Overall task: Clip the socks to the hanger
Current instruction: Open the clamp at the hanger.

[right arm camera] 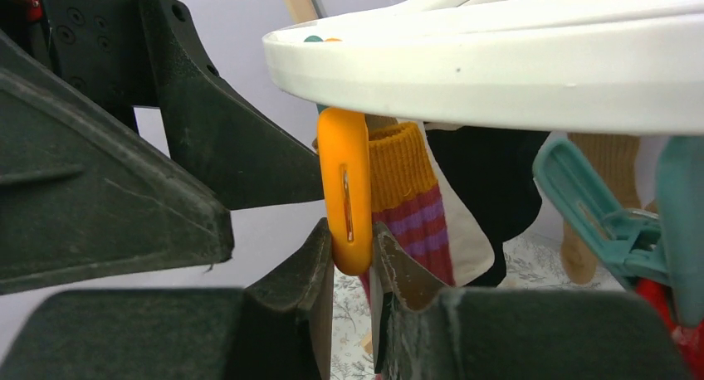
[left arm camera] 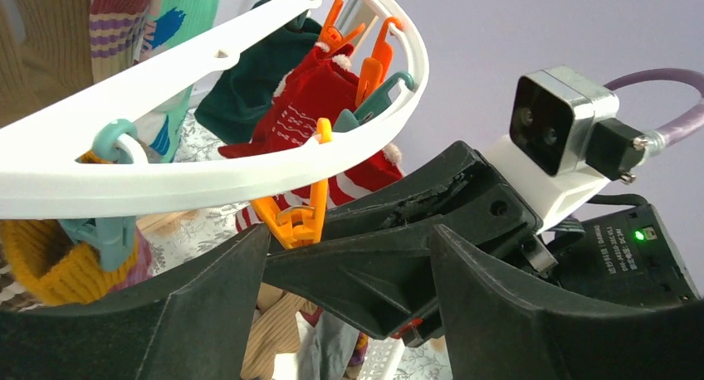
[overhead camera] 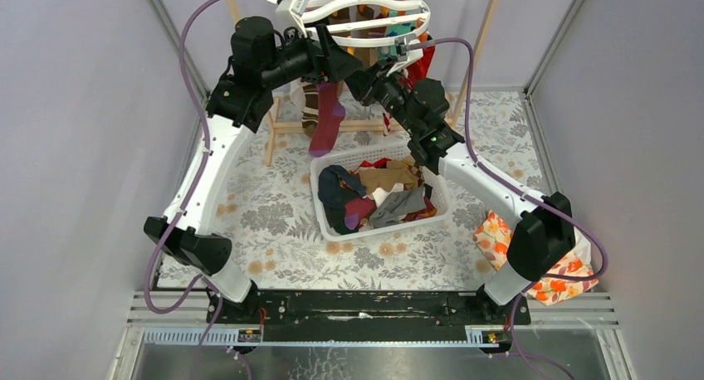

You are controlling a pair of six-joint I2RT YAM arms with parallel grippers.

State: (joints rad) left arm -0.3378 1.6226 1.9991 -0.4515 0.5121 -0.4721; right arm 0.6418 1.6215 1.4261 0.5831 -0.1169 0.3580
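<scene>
An orange clip [right arm camera: 344,181], hanging upright beneath the hanger [right arm camera: 498,56], is pinched at its lower end by the jaws of the right gripper [right arm camera: 353,264]. A striped sock [right arm camera: 411,206] hangs just behind. The jaws of the left gripper [overhead camera: 339,65] stand open alongside.

White slotted basket [overhead camera: 390,228] on floral tablecloth [overhead camera: 274,222], wooden rack [overhead camera: 286,126] behind

The desk [overhead camera: 274,222] is covered with a grey-and-tan floral cloth. Near its middle sits a white slotted basket [overhead camera: 319,199], heaped with socks [overhead camera: 398,204]. A light wooden rack frame [overhead camera: 271,131] stands at the far side. An orange floral fabric bundle [overhead camera: 496,235] lies at the right edge. A black mounting plate [overhead camera: 374,307] spans the near edge.
</scene>
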